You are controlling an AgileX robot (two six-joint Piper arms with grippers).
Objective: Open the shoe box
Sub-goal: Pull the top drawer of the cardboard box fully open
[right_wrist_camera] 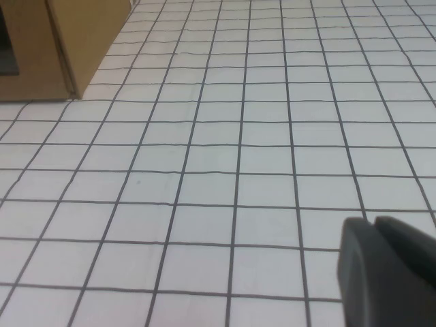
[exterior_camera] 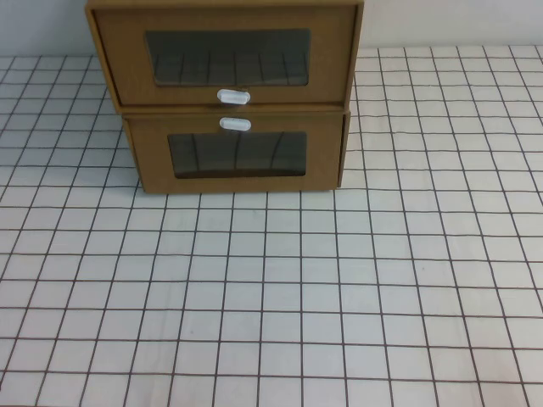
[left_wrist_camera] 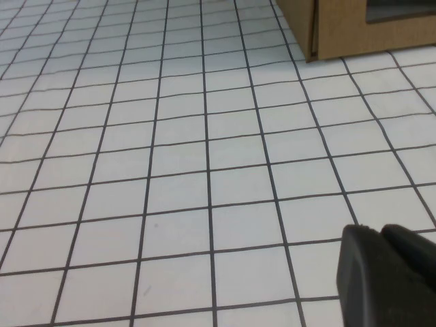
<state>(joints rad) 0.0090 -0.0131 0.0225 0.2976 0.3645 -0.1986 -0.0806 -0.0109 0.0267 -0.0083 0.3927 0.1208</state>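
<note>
Cardboard boxes [exterior_camera: 227,106] stacked; left tool [left_wrist_camera: 381,235], right tool [right_wrist_camera: 375,228] above gridded table [exterior_camera: 339,297].

Bright even light (perhaps overhead), faint shadows, slightly soft focus

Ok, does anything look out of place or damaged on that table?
Nothing stands out: the two stacked brown cardboard shoe boxes sit square and closed; left pincer and right pincer hang low over the gridded white table.
</note>
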